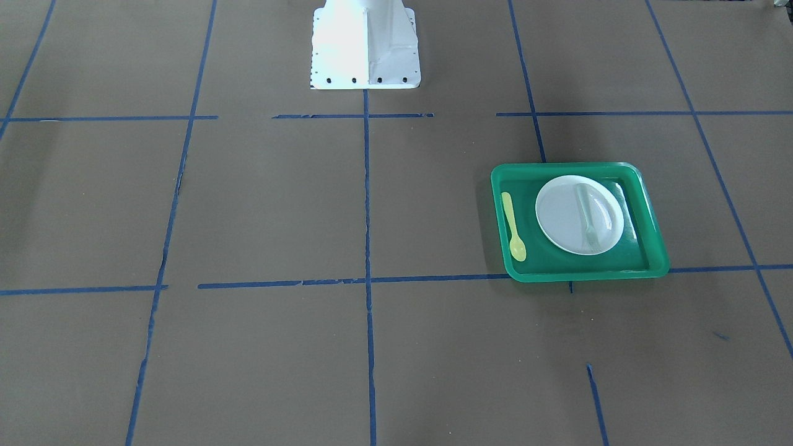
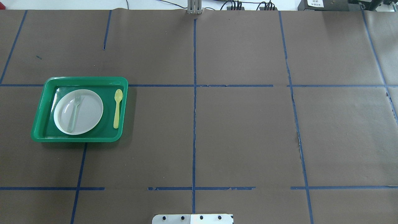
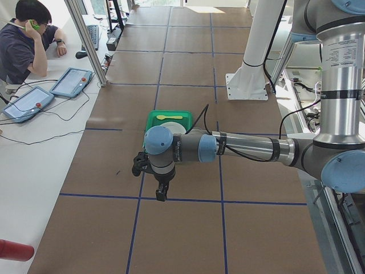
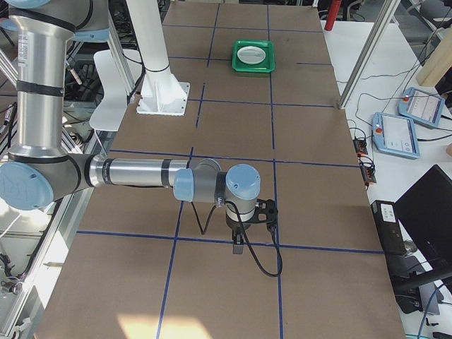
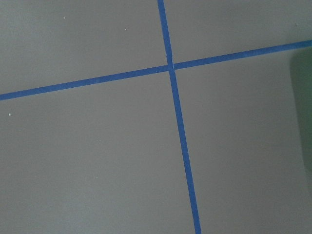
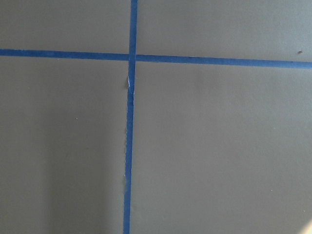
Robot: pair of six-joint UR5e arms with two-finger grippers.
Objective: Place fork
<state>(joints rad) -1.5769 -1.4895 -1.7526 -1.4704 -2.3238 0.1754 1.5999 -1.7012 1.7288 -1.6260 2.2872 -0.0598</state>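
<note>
Nearest, my left pincer point(image 3: 162, 194) hangs, spread or pressed together I cannot tell; beyond it, overhead shows the fork point(image 2: 74, 112) on the plate point(image 2: 90, 112), hidden side-on.

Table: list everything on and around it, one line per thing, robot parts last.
table: 1, brown paper with blue tape lines, fills the view
tray: 1, green, on the table's robot-left side
plate: 1, white, inside the tray
fork: 1, pale translucent, lying on the plate
spoon: 1, yellow, on the tray floor beside the plate
tablets: 2, blue-edged, on the side bench
operator: 1, dark shirt, seated at that bench
base: 1, white, at the robot's table edge
left claw: 1, black, hangs above the table near the tray, open or shut unclear
right claw: 1, black, above bare table, open or shut unclear
</note>
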